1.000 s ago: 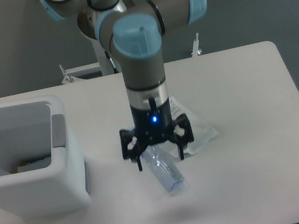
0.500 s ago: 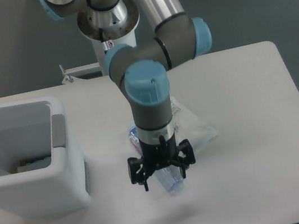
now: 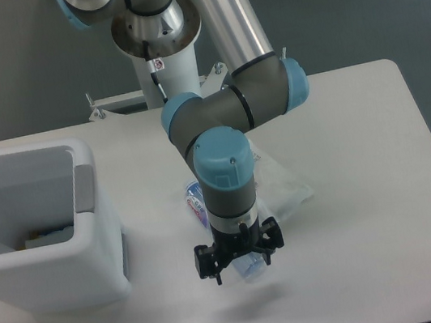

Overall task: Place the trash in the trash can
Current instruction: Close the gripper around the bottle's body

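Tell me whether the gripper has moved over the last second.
Yes. The gripper has dropped lower in the view, toward the table's near edge, and now sits over the bottle's lower end, farther from the packet.

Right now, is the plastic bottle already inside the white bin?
No, the bottle lies on the table under the end effector, well to the right of the bin.
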